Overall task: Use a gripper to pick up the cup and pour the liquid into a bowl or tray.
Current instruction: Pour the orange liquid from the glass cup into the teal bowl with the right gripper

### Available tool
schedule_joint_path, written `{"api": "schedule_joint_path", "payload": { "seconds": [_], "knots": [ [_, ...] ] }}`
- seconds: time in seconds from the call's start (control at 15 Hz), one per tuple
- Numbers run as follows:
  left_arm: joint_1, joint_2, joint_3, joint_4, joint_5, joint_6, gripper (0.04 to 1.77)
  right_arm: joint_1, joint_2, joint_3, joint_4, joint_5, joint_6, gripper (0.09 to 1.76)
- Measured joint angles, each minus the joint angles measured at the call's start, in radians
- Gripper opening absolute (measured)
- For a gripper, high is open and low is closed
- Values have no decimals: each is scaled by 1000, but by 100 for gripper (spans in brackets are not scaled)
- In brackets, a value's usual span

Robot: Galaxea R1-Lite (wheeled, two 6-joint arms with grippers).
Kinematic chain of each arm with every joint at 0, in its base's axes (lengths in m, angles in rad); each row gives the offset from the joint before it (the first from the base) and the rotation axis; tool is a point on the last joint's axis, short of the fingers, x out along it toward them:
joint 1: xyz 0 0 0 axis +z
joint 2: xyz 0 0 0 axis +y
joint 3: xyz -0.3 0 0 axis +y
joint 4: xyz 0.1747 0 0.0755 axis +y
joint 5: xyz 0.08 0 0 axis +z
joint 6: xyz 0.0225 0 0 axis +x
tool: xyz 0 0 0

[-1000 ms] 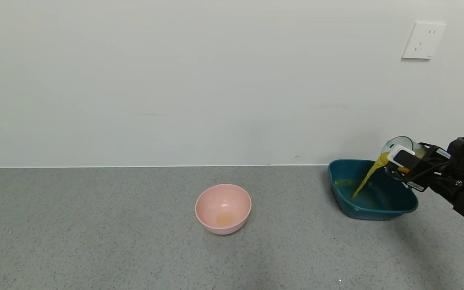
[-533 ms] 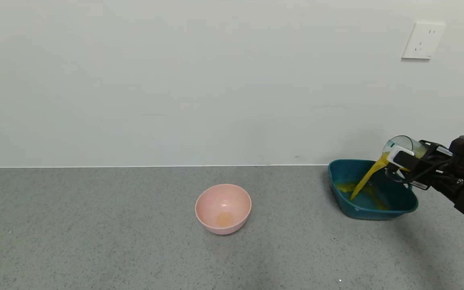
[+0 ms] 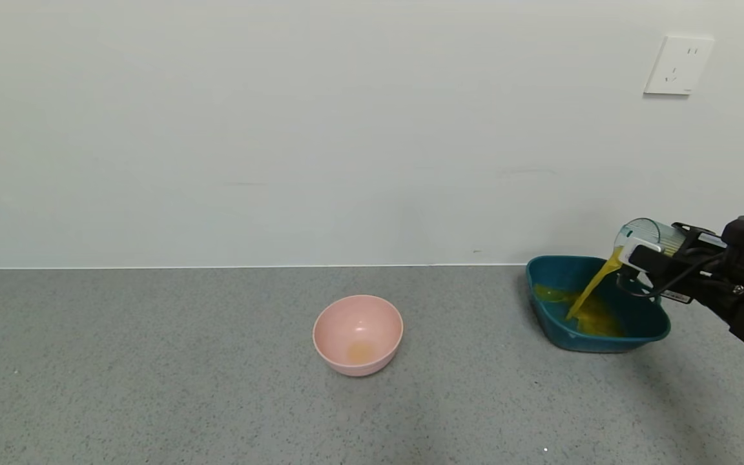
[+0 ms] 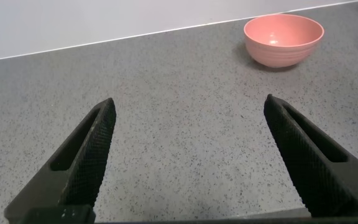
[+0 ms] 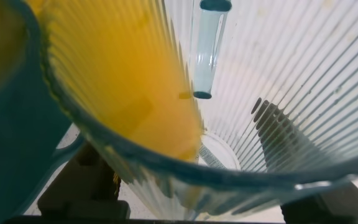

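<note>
Black and clamped, the right pincer (image 3: 644, 259) grips the cup (image 3: 648, 235) across its ribbed wall at the right edge of the head view, with the white block on one finger pressed against the cup's side. The cup is tipped far over toward the robot's left, its mouth angled down above the near right part of the tray (image 3: 643, 334). In the right wrist view the cup (image 5: 278, 106) fills almost the whole picture: fine ribs run along its clear wall, a small blue-green tab sits at the rim, and the orange liquid (image 5: 123, 81) lies against the lower side and runs over the lip.

A thin stream of liquid (image 3: 593, 287) falls slanting from the rim down into the tray, where it meets a yellow pool spread over the floor and up toward the far left corner. The dark teal tray stands on the grey speckled tabletop (image 3: 152, 387), close to the pale wall.

Well apart from the tray, toward the middle of the tabletop, sits a pink bowl (image 3: 358, 334) with a faint orange patch at its bottom. A white wall socket (image 3: 678, 64) is mounted high on the wall above the tray.

The left pincer (image 4: 188, 165) hovers high over bare tabletop with its fingers spread wide and nothing between them; the pink bowl (image 4: 283, 40) lies beyond it.
</note>
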Motion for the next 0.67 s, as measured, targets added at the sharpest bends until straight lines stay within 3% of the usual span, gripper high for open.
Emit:
{"api": "schedule_joint_path", "payload": {
  "seconds": [0.67],
  "knots": [
    [0,0,0,0,0,0,172,-8,-8,0,-6,0,-164,137]
  ]
}}
